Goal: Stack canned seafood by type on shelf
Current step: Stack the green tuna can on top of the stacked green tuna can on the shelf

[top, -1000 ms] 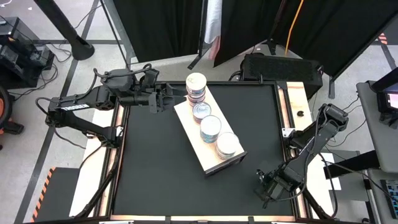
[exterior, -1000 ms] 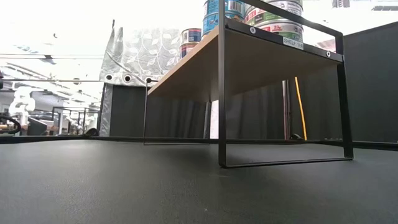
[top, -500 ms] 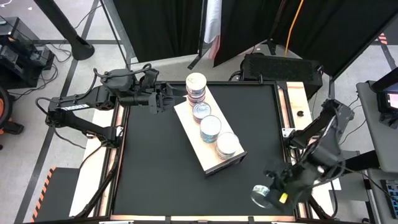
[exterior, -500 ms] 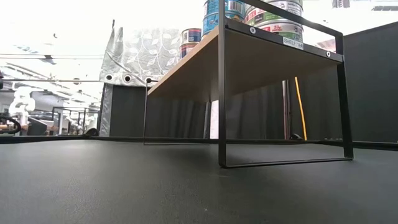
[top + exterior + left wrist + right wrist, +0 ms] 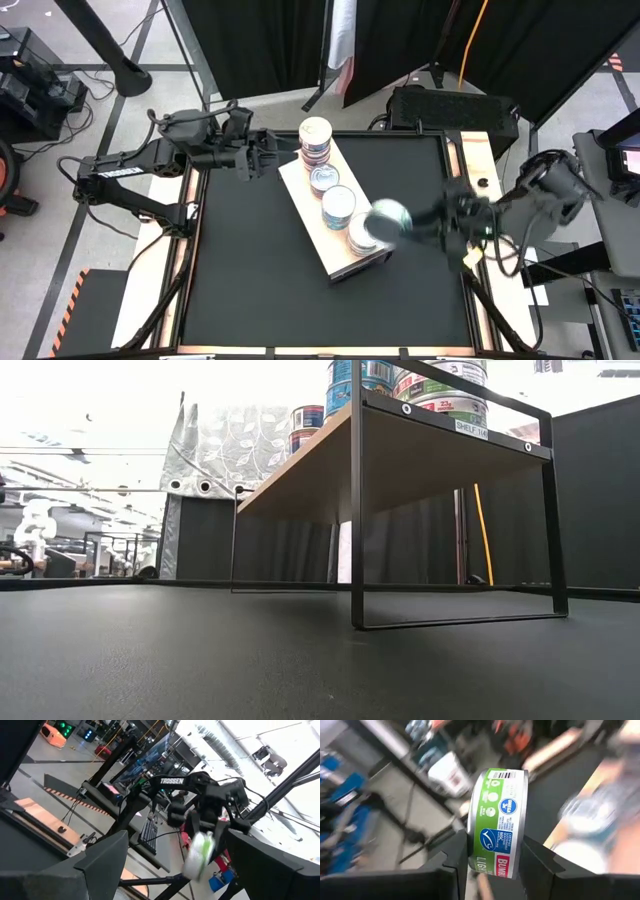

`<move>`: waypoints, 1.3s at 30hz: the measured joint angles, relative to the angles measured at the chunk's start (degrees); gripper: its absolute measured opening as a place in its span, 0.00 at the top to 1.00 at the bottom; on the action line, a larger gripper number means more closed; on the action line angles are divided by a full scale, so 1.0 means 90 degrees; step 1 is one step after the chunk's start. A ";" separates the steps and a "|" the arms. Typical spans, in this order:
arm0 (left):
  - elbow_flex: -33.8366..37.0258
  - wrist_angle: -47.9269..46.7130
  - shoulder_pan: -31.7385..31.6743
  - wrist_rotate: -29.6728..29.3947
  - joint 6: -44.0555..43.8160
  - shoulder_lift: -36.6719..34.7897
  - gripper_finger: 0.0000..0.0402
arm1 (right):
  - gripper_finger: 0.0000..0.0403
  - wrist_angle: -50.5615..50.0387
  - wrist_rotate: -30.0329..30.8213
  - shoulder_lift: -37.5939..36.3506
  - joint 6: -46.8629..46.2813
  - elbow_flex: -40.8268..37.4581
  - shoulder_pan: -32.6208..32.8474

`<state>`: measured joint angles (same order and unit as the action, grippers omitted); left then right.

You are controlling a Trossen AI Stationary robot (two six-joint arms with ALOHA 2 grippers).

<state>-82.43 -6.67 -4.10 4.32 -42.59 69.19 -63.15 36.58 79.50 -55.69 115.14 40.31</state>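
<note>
Canned seafood [image 5: 339, 204] already stands in four stacks along the shelf [image 5: 306, 203], the pale board that runs slantwise over the black table [image 5: 240, 280] from its far edge toward the middle; in the low view the shelf shows as a raised wooden deck on a thin black frame, with tins on top.

Nearest of the stacks is the white-topped one [image 5: 364, 234] at the shelf's near end, and just beside it, in the air, is the tin now in transit [image 5: 499, 822]; the right gripper [image 5: 492, 852] has its fingers clamped on that tin, gripping the green-labelled can across its two flat ends, with one end facing up; the right arm reaches in from the table's right edge.

Judging by this, the step in hand is bringing one more tin to the shelf; the next move calls for keeping the can flat, matching it to a stack of its own kind, and lowering it squarely so the pile does not topple; which stack matches I cannot tell.

Farther off, the blue-topped stacks [image 5: 326, 181] fill the shelf's middle, and the tall stack [image 5: 315, 139] stands at its far end; these crowd the deck, so a wide swing could knock them.

Beyond, the left gripper [image 5: 262, 152] waits near the table's far left corner, fingers spread apart and holding nothing, close to the tall stack.
</note>
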 joint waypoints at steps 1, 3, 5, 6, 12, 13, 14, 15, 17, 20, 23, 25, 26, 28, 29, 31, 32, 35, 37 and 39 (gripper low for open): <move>0.0000 0.0046 0.0000 0.0000 0.0000 -0.0001 0.17 | 0.70 0.0001 0.0132 -0.0002 0.0320 0.0090 -0.0111; 0.0000 0.0067 0.0000 0.0000 0.0000 -0.0038 0.17 | 0.70 0.0008 0.0288 -0.0004 0.0921 0.0187 -0.0286; -0.0002 0.0113 0.0000 0.0000 0.0000 -0.0063 0.17 | 0.70 0.0016 0.0245 -0.0002 0.1472 0.0186 -0.0428; -0.0002 0.0101 0.0000 -0.0002 0.0000 -0.0095 0.17 | 0.70 0.0016 0.0195 0.0040 0.1751 0.0186 -0.0484; 0.0000 0.0141 0.0000 -0.0063 -0.0010 -0.0202 0.17 | 0.70 -0.0004 0.0004 0.0504 0.3089 0.0176 -0.0790; -0.0001 0.0166 0.0000 -0.0097 -0.0012 -0.0216 0.17 | 0.70 -0.0006 -0.0057 0.0582 0.3267 0.0176 -0.0837; -0.0002 0.0166 0.0000 -0.0134 -0.0012 -0.0252 0.17 | 0.70 -0.0019 -0.0126 0.0655 0.3436 0.0176 -0.0869; -0.0002 0.0133 0.0000 -0.0162 -0.0012 -0.0287 0.17 | 0.70 -0.0058 -0.0195 0.0729 0.3609 0.0176 -0.0904; -0.0002 0.0174 0.0000 -0.0208 -0.0012 -0.0308 0.17 | 0.70 -0.0228 -0.0280 0.0857 0.3851 0.0176 -0.0934; 0.0000 0.0140 0.0000 -0.0310 -0.0010 -0.0389 0.17 | 0.70 -0.0644 -0.0287 0.0967 0.4006 0.0176 -0.0945; -0.0002 0.0143 0.0000 -0.0356 -0.0008 -0.0452 0.17 | 0.70 -0.1194 -0.0259 0.0989 0.4107 0.0178 -0.0945; -0.0002 0.0140 0.0000 -0.0400 -0.0005 -0.0471 0.17 | 0.70 -0.1555 -0.0223 0.1022 0.4170 0.0179 -0.0945; -0.0002 0.0138 0.0000 -0.0433 -0.0005 -0.0474 0.17 | 0.70 -0.1717 -0.0236 0.1037 0.4203 0.0177 -0.0945; -0.0001 0.0136 0.0000 -0.0450 -0.0005 -0.0476 0.17 | 0.70 -0.1921 -0.0241 0.1076 0.4344 0.0176 -0.0961; -0.0002 0.0135 0.0000 -0.0456 -0.0005 -0.0474 0.17 | 0.70 -0.1969 -0.0232 0.1094 0.4488 0.0177 -0.0989; -0.0002 0.0133 -0.0005 -0.0473 -0.0002 -0.0471 0.17 | 0.70 -0.2087 -0.0217 0.1151 0.4808 0.0181 -0.1020; -0.0002 0.0133 -0.0005 -0.0488 -0.0002 -0.0473 0.17 | 0.70 -0.2176 -0.0224 0.1196 0.4953 0.0181 -0.1020; -0.0002 0.0111 -0.0005 -0.0511 0.0001 -0.0473 0.17 | 0.70 -0.2299 -0.0151 0.1350 0.5326 0.0179 -0.1042; -0.0002 0.0106 -0.0005 -0.0522 0.0002 -0.0472 0.17 | 0.70 -0.2375 0.0085 0.1425 0.5478 0.0179 -0.1039; -0.0002 0.0108 -0.0005 -0.0539 0.0002 -0.0471 0.17 | 0.70 -0.2378 0.0216 0.1490 0.5672 0.0179 -0.1042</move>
<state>-82.46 -5.70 -4.14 -0.54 -42.57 64.95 -84.54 38.52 92.92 -4.64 116.75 30.94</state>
